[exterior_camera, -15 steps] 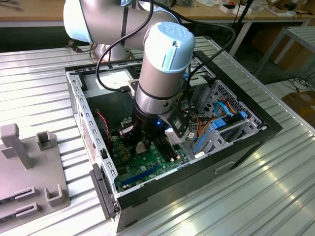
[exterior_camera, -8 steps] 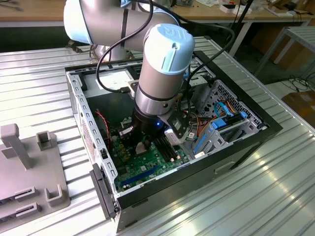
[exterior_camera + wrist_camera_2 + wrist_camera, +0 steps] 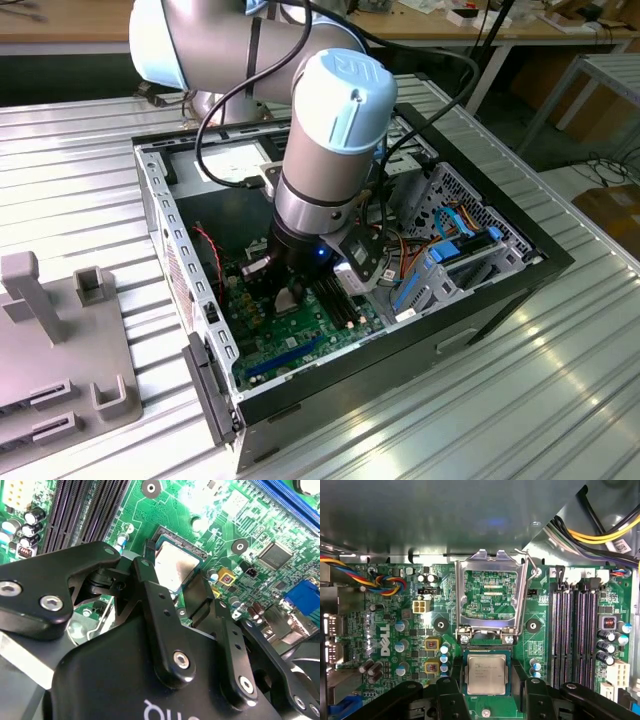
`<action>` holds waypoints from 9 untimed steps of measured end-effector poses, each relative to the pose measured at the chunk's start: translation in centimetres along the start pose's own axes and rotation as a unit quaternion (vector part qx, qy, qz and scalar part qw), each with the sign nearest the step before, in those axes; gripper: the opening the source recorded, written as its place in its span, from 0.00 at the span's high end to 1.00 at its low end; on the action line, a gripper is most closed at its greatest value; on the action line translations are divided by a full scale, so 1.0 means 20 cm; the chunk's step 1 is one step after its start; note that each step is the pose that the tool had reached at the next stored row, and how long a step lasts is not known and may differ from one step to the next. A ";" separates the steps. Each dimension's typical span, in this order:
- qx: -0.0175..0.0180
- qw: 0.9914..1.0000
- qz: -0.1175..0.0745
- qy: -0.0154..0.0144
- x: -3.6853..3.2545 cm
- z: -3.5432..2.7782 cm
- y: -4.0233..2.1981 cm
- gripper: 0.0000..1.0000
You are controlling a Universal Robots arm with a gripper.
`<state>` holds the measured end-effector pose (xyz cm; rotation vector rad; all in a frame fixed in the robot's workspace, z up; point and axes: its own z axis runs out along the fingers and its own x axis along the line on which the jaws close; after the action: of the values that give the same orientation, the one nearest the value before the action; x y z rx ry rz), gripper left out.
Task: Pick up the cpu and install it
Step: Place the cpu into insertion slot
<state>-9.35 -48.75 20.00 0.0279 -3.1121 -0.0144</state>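
Observation:
The cpu [image 3: 486,674], a pale silver square, lies flat inside the board's socket, also seen in the second wrist view [image 3: 175,566]. My gripper [image 3: 487,692] is down at the board directly over it. Its black fingers [image 3: 451,697] flank the chip on two sides, closed against its edges, so the gripper holds it. The socket's metal load plate [image 3: 490,562] stands flipped up beyond the chip. In the exterior view the gripper [image 3: 290,290] reaches deep into the open computer case [image 3: 500,285].
Black memory slots [image 3: 572,630] run beside the socket, and coloured cable bundles [image 3: 382,582] hang near the board. Case walls and a drive cage [image 3: 455,235] with blue cables hem the arm in. A grey fixture [image 3: 60,340] stands on the ribbed metal table at the exterior view's left.

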 end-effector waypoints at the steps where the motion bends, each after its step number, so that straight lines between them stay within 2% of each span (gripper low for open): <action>1: 0.000 1.000 0.000 0.000 0.000 0.000 0.000 0.53; 9: 0.000 1.000 0.000 0.000 0.000 0.007 -0.005 0.53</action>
<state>-9.35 -48.86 19.87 0.0278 -3.1120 -0.0150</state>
